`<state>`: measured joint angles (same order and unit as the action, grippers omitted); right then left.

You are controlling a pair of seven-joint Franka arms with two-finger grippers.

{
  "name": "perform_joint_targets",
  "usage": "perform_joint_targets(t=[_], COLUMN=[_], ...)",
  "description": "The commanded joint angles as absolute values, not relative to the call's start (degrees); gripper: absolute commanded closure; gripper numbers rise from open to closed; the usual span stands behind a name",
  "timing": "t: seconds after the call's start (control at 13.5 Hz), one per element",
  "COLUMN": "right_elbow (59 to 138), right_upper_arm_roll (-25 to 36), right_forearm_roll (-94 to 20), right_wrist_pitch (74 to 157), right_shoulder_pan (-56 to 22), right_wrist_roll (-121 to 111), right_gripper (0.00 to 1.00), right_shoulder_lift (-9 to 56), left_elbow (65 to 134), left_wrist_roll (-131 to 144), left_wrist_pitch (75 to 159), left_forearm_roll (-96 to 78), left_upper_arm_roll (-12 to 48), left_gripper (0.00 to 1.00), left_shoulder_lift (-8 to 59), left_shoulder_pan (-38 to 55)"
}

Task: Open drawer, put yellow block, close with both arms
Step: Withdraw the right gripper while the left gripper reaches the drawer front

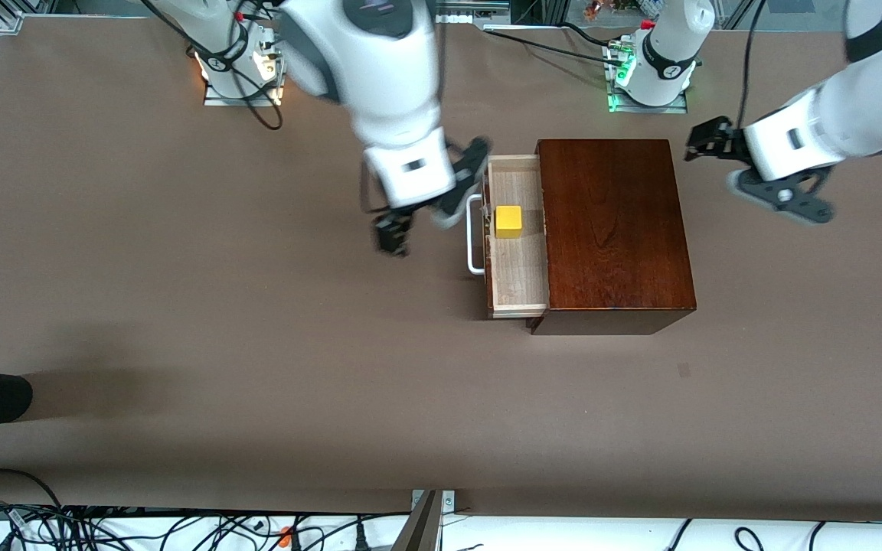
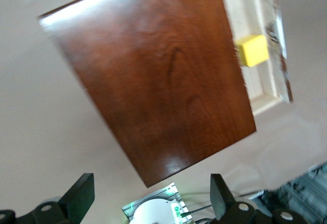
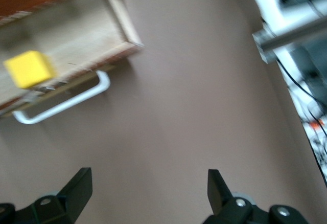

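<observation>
Near the middle of the counter, the drawer (image 1: 519, 282) is pulled out, the yellow block (image 1: 508, 221) inside, beside the released right tool (image 1: 395, 229). Left tool (image 1: 705, 141), released, is held above the counter (image 1: 181, 306); its fingertips are partly cut off.

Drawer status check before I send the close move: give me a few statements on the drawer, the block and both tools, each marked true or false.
1. The drawer is pulled out of the wooden box. True.
2. The yellow block lies on the table beside the box. False: it sits inside the open drawer.
3. The right tool is shut on the white handle. False: it is open, empty and clear of the handle.
4. The left tool is open and holds nothing. True.
5. The left tool is over the box top. False: it is off the box, toward the left arm's end of the table.
</observation>
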<state>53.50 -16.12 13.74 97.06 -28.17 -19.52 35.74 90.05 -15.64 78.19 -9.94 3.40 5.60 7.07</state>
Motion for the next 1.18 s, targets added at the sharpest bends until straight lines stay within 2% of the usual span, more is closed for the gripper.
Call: perform_joint_targets(t=[0.0,0.15,0.3,0.59,0.81,1.11], right_elbow=[54.93,57.81,64.30,80.12,82.53,84.46], right_upper_arm_roll=[-16.35,-14.43,-10.22,-0.28,2.98,3.52], right_forearm_roll=[4.08,2.20,-2.26,-6.77,-6.68,-4.40], right_wrist_pitch=[96.25,93.18,92.90,92.46,89.04,88.94], right_shoulder_pan=[-18.14,-12.85,-9.68,-8.88,-8.88,-8.88], right_wrist_roll=[-20.12,-18.90,-16.63,-14.15,-9.24,-6.77], right_gripper=[0.00,0.00,0.00,0.00,0.00,0.00], right_shoulder_lift=[33.67,29.29,23.85,11.37,9.32,8.35], left_elbow=[87.45,87.19,87.28,87.19,87.28,88.15], left_wrist_roll=[-27.99,-32.85,-36.80,-46.12,-54.55,-57.04], left_wrist_pitch=[77.78,80.58,84.36,91.20,101.91,112.74], left_forearm_roll=[-10.99,-11.86,-13.01,-13.01,-12.40,-8.71], left_upper_arm_roll=[5.00,5.45,5.80,6.24,6.15,6.15], left_gripper=[0.00,0.00,0.00,0.00,0.00,0.00], left_shoulder_lift=[8.43,10.45,12.38,16.60,19.94,24.33], left_shoulder_pan=[10.79,14.40,18.43,27.05,31.80,37.08])
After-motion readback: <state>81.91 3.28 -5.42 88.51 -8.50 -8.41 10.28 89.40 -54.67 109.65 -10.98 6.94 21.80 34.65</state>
